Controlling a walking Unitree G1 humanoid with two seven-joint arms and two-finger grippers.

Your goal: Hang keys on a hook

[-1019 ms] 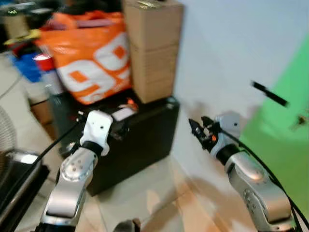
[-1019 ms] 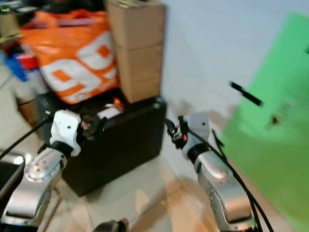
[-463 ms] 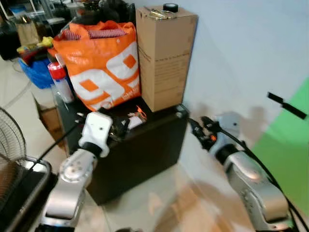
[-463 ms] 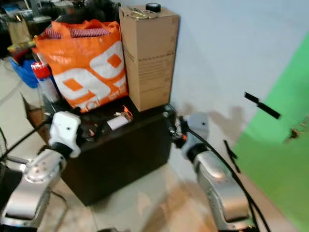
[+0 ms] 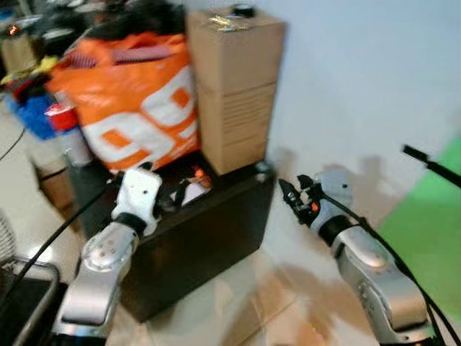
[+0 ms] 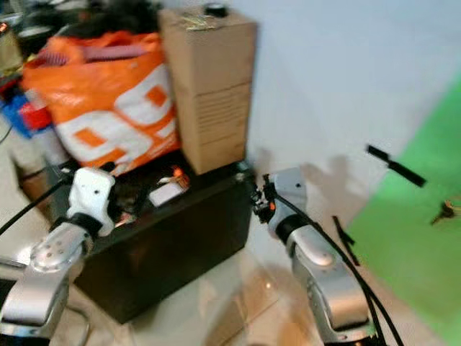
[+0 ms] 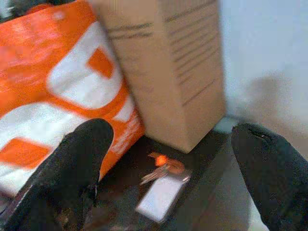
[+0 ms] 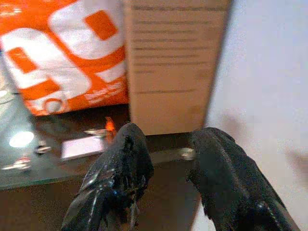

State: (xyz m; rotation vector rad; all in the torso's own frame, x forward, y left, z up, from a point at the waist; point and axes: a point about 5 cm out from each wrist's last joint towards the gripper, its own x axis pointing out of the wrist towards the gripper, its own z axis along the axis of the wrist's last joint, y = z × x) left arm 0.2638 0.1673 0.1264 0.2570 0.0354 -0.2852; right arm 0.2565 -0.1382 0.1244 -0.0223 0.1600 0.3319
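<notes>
Lying on the glossy top of a low black cabinet (image 5: 209,231) at the centre of the head views is a small bunch of keys with an orange tag (image 7: 161,168), beside a flat white card (image 7: 161,197). Both sit just in front of a tall brown cardboard box (image 5: 234,86) that stands on the cabinet against the pale wall (image 5: 360,72). A large orange bag with white markings (image 5: 133,101) leans to the left of the box, touching it.

The left gripper (image 7: 163,159) is held over the left part of the cabinet top, its black fingers (image 7: 79,163) spread wide, with the keys showing in the gap between them in its wrist view. The right gripper (image 8: 166,159) is held at the cabinet's right corner, near the wall; its fingers (image 8: 122,163) stand slightly apart with nothing between them.

A green panel (image 6: 418,238) fills the lower right of the frame, and a second small key bunch (image 6: 443,211) hangs on it. A black strip (image 6: 392,164) juts from the wall just above the panel's edge.
</notes>
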